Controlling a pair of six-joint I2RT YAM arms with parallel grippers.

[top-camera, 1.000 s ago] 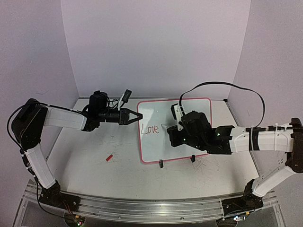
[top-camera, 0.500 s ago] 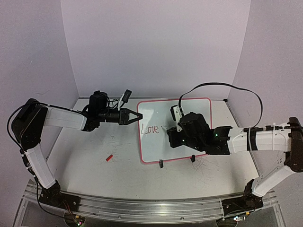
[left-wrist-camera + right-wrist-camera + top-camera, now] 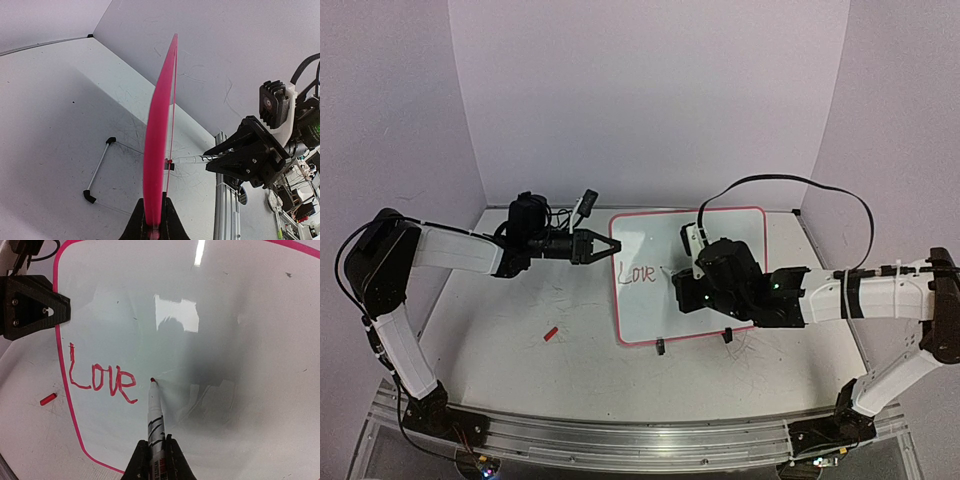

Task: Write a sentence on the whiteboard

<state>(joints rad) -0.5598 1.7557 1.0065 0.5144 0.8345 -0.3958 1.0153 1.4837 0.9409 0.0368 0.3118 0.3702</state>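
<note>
"Ink on the whiteboard [image 3: 645, 312] gives the sentence [image 3: 102, 376] just one word so far, 'Love', close to the left rim. Most of the writing is yet to do, I'd say."

"Where's the board sitting?"

"Mid-tabletop [image 3: 500, 372], toward the far edge, propped on its black feet. The left gripper [image 3: 152, 225] is clamped on the board's left rim, bracing it. The right gripper [image 3: 155, 454] is clenched round a marker [image 3: 155, 417], with its red tip just past the final 'e'. Whether it's touching the gloss or a hair off, I can't tell."

"So the next word starts there. How should it go?"

"Lightly, I reckon. That stand looks thin, and a hard push could rock the board against the brace. Leave a clear gap after 'Love', hold the same baseline, and keep the letters small so the line fits before the right rim."

"And that red cap [image 3: 550, 334]?"

"Toward the left edge, well apart from the board. It's no bother."
</note>
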